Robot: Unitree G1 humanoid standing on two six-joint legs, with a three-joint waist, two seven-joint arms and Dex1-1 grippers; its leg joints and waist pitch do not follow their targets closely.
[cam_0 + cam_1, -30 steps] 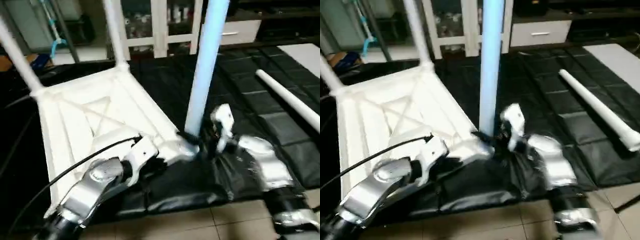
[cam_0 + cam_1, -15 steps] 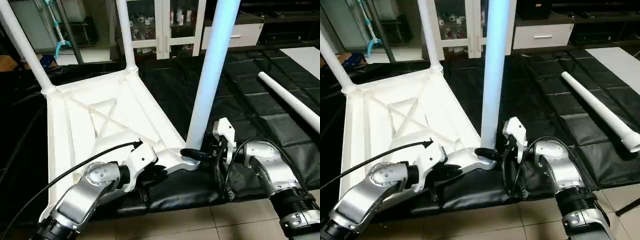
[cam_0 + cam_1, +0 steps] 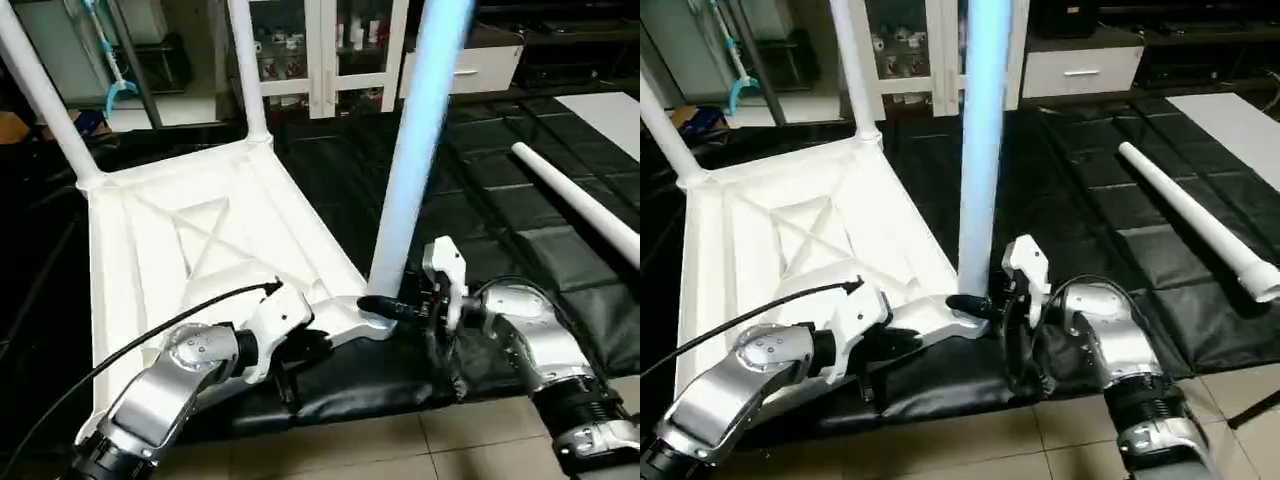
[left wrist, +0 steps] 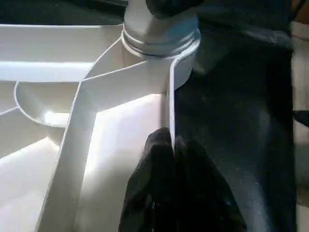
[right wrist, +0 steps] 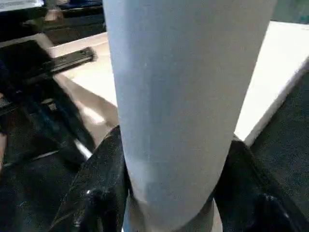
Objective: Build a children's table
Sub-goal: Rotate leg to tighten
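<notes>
Left eye view showed the white table top (image 3: 190, 250) lying upside down on a black floor mat (image 3: 480, 200), its X-ribbed underside facing up. Two legs stood upright in the far corner sockets, one at the far-left corner (image 3: 45, 100) and one at the far-right corner (image 3: 247, 70). A third leg (image 3: 410, 160) stood upright in the near-right corner socket (image 3: 372, 318).

The right gripper (image 3: 385, 306) reached to the base of that third leg. In the right wrist view its black fingers (image 5: 96, 193) sat on either side of the leg (image 5: 183, 96), closed against it just above the socket.

The left gripper (image 4: 171, 145) was at the top's near edge, just beside the same corner. In the left wrist view its two fingers (image 4: 149, 183) were pressed together around the thin upright rim wall (image 4: 170, 96), seemingly pinching it, though the contact itself was dark and hard to make out.

A fourth leg (image 3: 1190, 215) lay loose on the mat, well apart to the right. A white glass-door cabinet (image 3: 330, 50) and a white drawer unit (image 3: 1085, 68) stood beyond the mat.
</notes>
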